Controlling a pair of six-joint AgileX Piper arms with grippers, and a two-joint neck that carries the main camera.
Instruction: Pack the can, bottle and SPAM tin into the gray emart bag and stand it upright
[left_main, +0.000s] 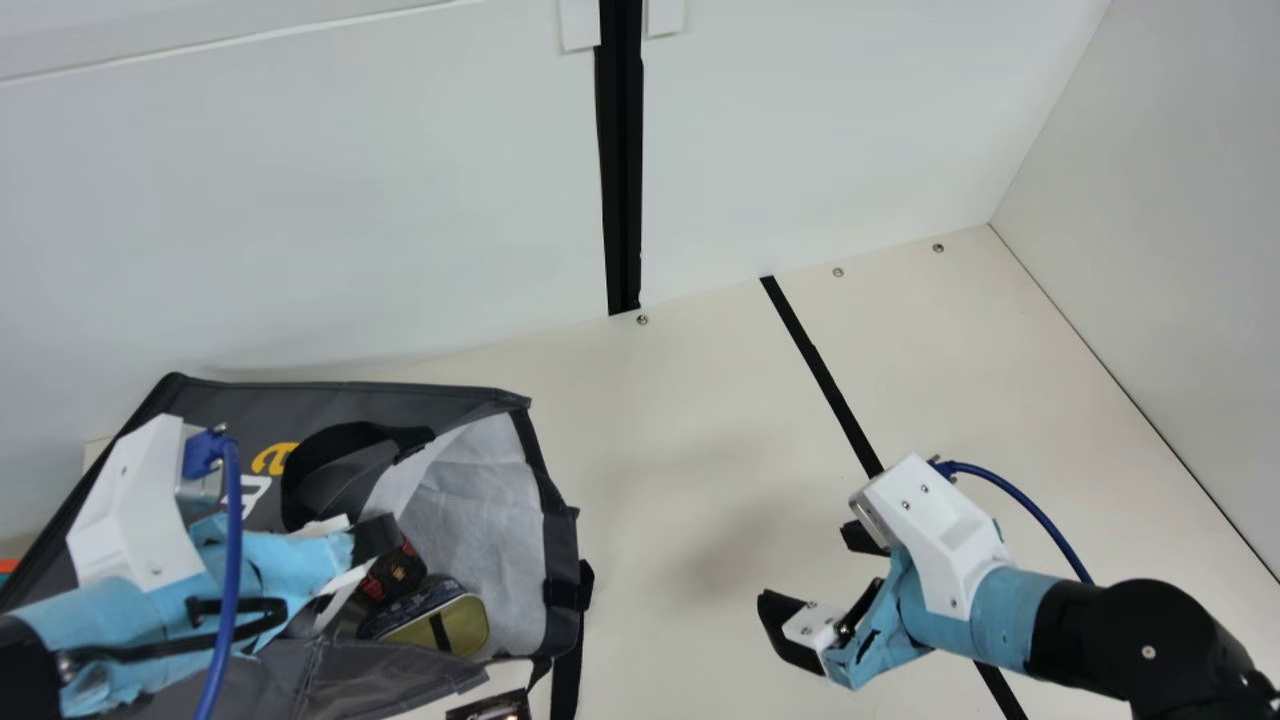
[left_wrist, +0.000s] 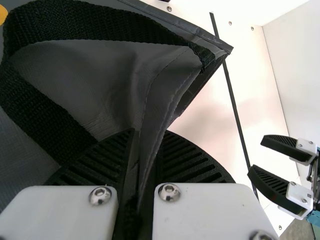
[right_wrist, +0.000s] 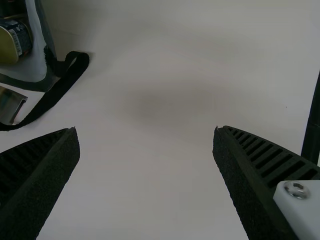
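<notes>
The gray bag (left_main: 460, 500) lies on its side at the left of the main view, its mouth toward the middle. My left gripper (left_main: 375, 540) is over the mouth; in the left wrist view the left gripper (left_wrist: 145, 160) is shut on the folded bag edge (left_wrist: 159, 115). Inside the mouth rests the SPAM tin (left_main: 440, 620), with a dark red-marked item (left_main: 395, 573) beside it; which item that is I cannot tell. My right gripper (left_main: 805, 575) stands open over the table, right of the bag; between the right gripper's fingers (right_wrist: 146, 132) only table shows.
A small dark-and-silver object (left_main: 492, 706) is at the near edge beside the bag. A black strap (left_main: 568, 650) trails from the bag's mouth. White walls (left_main: 300, 200) stand behind and at the right, and a black line (left_main: 825, 380) crosses the table (left_main: 680, 450).
</notes>
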